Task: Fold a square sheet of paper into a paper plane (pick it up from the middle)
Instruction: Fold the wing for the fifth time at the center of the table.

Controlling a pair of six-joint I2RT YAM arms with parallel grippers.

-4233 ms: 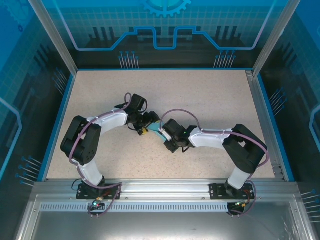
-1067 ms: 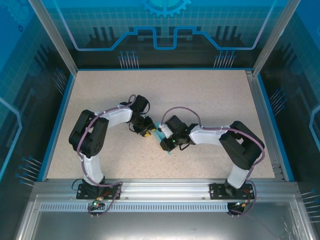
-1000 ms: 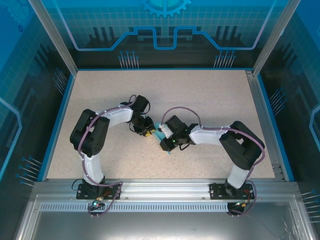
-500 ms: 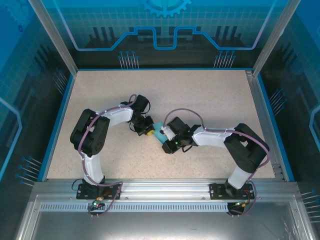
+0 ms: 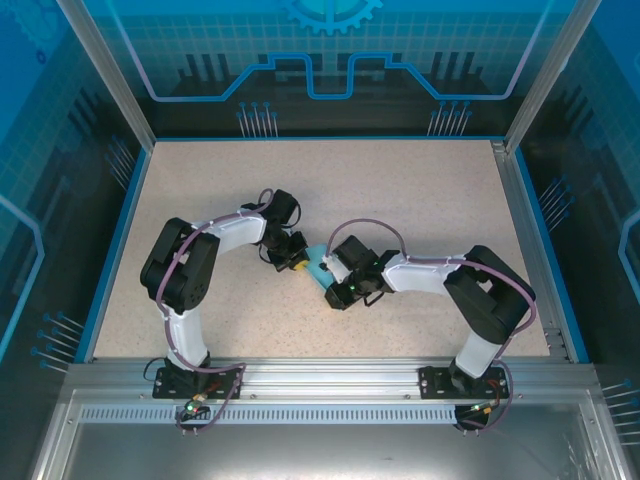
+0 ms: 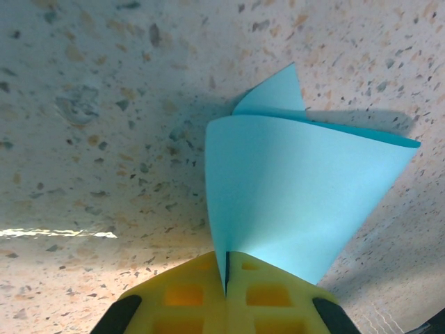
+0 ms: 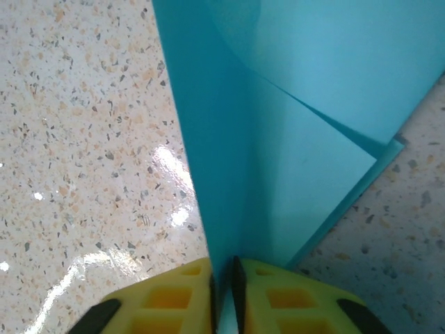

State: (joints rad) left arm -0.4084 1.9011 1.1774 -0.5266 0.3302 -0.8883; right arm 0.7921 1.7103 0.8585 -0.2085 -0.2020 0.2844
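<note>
The light-blue sheet of paper is folded over in layers and held just above the speckled table's middle, between my two grippers. My left gripper is shut on one end; in the left wrist view its yellow fingers pinch the edge of the paper, which curves away with a pointed flap behind. My right gripper is part open around the other end. In the right wrist view the layered paper runs down into the narrow slit at my right gripper.
The speckled table has a blue raised rim on the left, back and right. Slanted aluminium posts stand at the back corners. A metal rail carries both arm bases at the near edge.
My left gripper has closed onto the paper. The right gripper has shifted slightly down, and more of the blue paper shows between the two grippers.
</note>
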